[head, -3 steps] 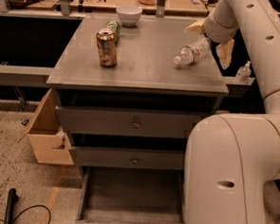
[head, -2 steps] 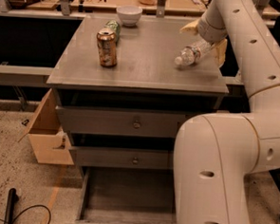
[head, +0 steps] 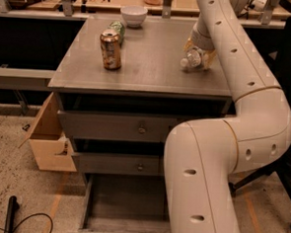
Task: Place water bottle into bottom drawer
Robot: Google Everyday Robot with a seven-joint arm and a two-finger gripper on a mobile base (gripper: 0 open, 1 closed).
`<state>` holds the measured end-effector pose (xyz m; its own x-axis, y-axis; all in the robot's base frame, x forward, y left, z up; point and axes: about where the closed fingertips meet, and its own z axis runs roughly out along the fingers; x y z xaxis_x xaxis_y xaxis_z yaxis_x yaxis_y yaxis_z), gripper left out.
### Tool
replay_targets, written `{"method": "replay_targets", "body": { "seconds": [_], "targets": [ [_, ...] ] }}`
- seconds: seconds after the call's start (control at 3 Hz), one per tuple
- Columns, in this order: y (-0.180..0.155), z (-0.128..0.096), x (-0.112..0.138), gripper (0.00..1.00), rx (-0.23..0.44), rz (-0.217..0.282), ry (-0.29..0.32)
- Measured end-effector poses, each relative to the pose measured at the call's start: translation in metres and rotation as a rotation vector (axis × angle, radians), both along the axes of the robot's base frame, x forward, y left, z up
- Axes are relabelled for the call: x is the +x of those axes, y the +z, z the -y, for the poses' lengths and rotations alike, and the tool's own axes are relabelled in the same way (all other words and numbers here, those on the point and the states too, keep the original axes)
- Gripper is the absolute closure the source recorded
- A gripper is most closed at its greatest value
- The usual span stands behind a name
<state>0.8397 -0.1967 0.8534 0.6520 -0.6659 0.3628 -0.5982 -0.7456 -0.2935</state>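
Note:
The water bottle, small, clear and crinkled, lies on its side at the right of the grey cabinet top. My gripper is down over the bottle, open, with a yellowish finger on either side of it. The bottle still rests on the top. The bottom drawer is pulled out at floor level and shows a plain grey inside. Its right part is hidden behind my white arm.
A gold-brown can stands at the left of the top, with a green can and a white bowl behind it. Two knobbed drawers are closed. A cardboard box and a black cable lie on the floor to the left.
My gripper has moved left from beside the bottle to over it. The arm has swung closer across the right of the view. The bottle has not moved.

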Motion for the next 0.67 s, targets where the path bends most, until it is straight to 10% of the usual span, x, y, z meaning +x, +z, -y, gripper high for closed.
{"method": "replay_targets", "body": {
  "seconds": [0.67],
  "targets": [
    [-0.0053, -0.0047, -0.0021, 0.88, -0.014, -0.023, 0.016]
  ]
}}
